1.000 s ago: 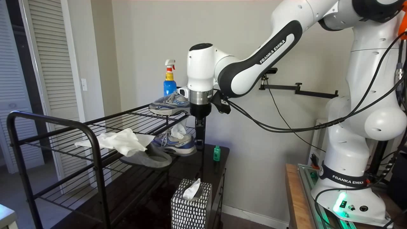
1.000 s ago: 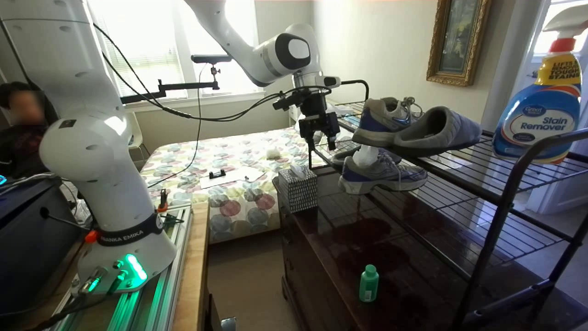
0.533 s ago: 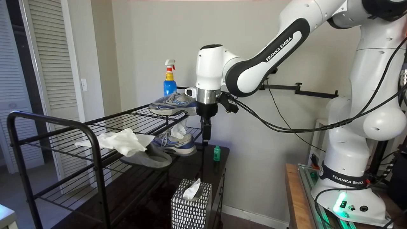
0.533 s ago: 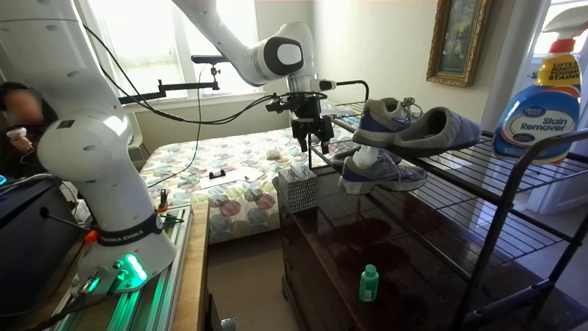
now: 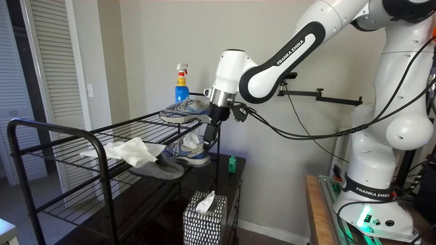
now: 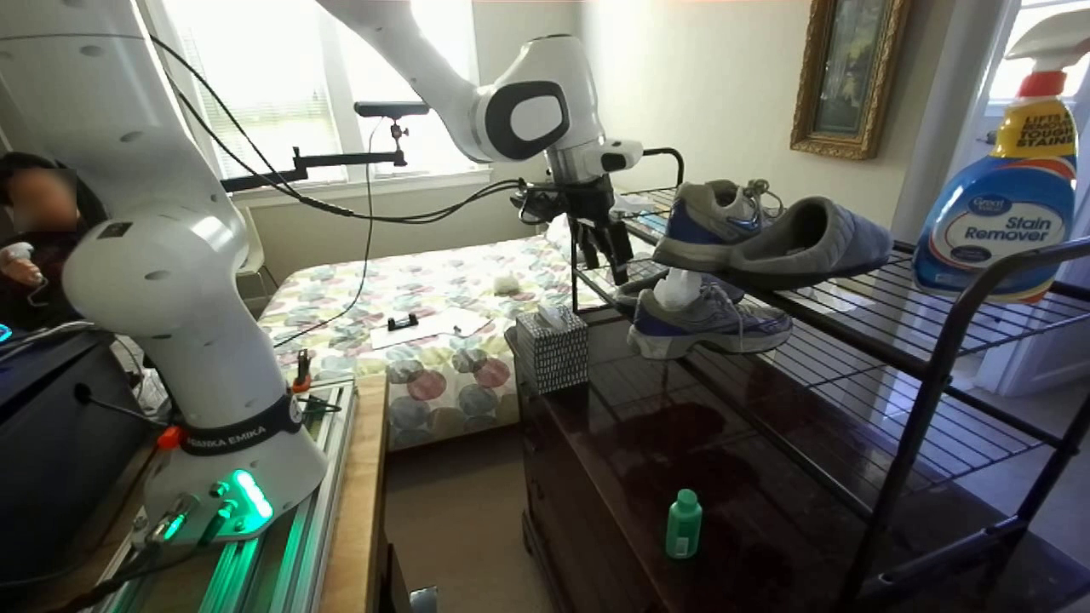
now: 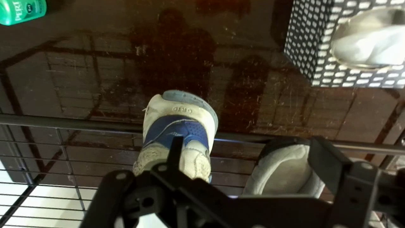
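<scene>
My gripper (image 5: 206, 145) hangs tilted at the end of the rack, its fingers apart with nothing between them. Closest to it is a grey and blue sneaker (image 6: 724, 328) on the lower shelf, white tissue (image 6: 679, 289) poking from its opening. The wrist view has the sneaker's heel (image 7: 177, 109) behind the left finger, and a grey slipper (image 7: 288, 174) partly behind the right finger. Contact cannot be made out. That slipper (image 5: 163, 168) lies beside the sneaker in an exterior view. The gripper's body hides the sneaker's opening from the wrist camera.
On the rack's upper shelf stand another sneaker (image 6: 707, 226), another slipper (image 6: 809, 243), a stain remover bottle (image 6: 996, 196) and crumpled white tissue (image 5: 133, 153). A patterned tissue box (image 5: 204, 217) and a green bottle (image 6: 684, 524) stand on the dark dresser (image 6: 630, 477).
My gripper first shifted away from the rack, then tilted so that its fingertips swung back toward the lower sneaker. The fingers stayed apart; shoes, box and bottles have not moved.
</scene>
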Robot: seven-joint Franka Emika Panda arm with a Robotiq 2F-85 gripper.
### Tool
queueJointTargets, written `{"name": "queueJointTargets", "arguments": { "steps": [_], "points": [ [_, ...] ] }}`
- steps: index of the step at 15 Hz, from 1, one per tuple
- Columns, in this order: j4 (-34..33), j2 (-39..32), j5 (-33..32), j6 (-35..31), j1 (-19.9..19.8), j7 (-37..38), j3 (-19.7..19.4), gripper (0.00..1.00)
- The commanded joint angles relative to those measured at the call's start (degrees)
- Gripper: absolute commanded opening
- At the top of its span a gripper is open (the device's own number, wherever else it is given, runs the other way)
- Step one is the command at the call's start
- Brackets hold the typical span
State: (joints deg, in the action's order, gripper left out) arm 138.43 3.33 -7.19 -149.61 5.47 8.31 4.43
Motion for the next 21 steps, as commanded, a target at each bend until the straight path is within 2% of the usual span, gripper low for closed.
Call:
{"name": "queueJointTargets", "arguments": {
  "steps": [1, 4, 5, 6, 8, 9, 10, 13, 14, 17, 21],
  "points": [
    [6.3, 2.7, -0.3, -12.1, -1.3, 6.9, 0.2, 1.0],
    [9.5, 2.4, -10.1, -22.3, -3.3, 14.9, 0.3, 1.0],
    [10.1, 2.5, -15.2, -24.4, -4.6, 17.9, 0.4, 1.0],
    [10.4, 3.6, -20.3, -25.0, -7.3, 20.3, 1.3, 1.0],
    [9.5, 4.9, -29.5, -20.5, -10.7, 22.7, 2.8, 1.0],
    [9.3, 5.2, -34.1, -19.9, -11.7, 26.2, 3.0, 1.0],
    [8.4, 2.3, -27.2, -22.2, -9.1, 21.2, 1.3, 1.0],
    [8.4, 2.5, -28.2, -22.1, -9.7, 21.8, 1.3, 1.0],
    [8.5, 2.4, -27.8, -23.4, -9.7, 22.3, 1.2, 1.0],
    [8.8, 2.1, -31.8, -29.4, -12.4, 28.3, 1.2, 1.0],
    [9.0, 1.1, -33.1, -31.5, -14.4, 30.0, 1.3, 1.0]
  ]
}}
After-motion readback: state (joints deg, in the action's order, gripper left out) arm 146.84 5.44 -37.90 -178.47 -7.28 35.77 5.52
